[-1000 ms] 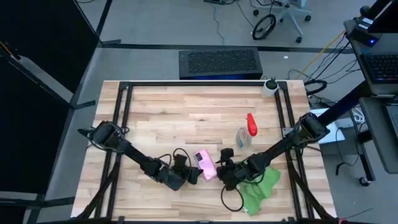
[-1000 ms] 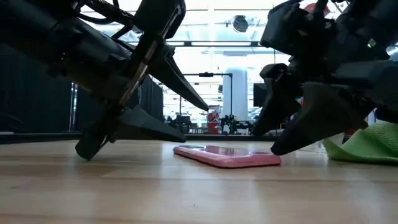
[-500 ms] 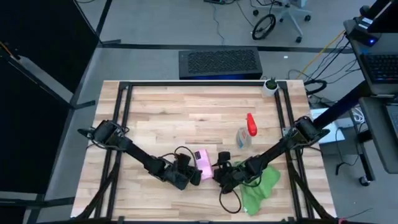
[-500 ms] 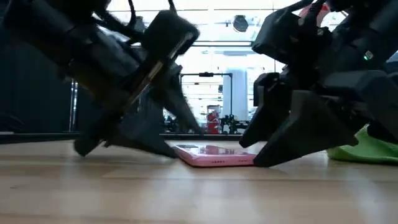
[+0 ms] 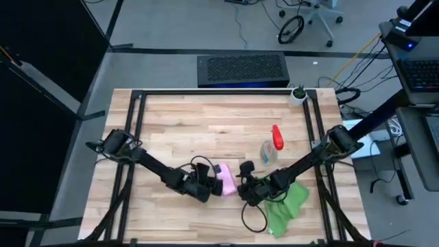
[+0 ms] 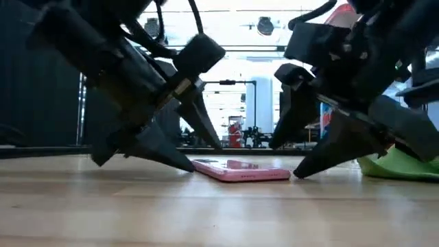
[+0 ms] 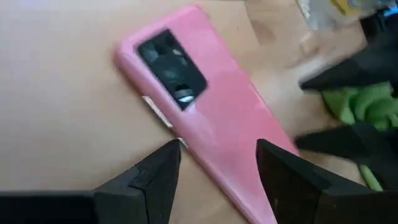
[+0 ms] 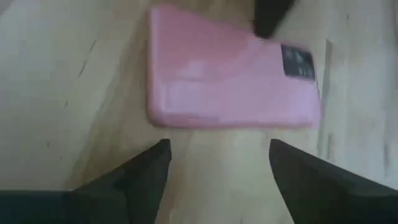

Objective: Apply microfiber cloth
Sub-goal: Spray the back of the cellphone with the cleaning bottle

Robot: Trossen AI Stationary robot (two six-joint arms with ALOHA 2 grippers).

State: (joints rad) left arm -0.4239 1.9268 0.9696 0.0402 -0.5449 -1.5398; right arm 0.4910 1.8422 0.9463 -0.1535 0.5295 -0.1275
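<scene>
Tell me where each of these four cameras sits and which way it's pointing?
High view: above, looking straight down on the table; both arms show.
Low view: at tabletop height, looking level across; both tools flank the pink phone.
Left wrist view: on the left arm, past the left tool at the phone's camera end.
Right wrist view: on the right arm, past the right tool at the phone.
All four share the phone; the microfiber cloth shows in three.

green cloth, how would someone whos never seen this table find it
Look at the wooden table from above and go to its near right corner. The green cloth lies crumpled there, partly under the right arm, nearer than the spray bottle. It is the only bright green, soft thing; the phone beside it is pink and flat.
</scene>
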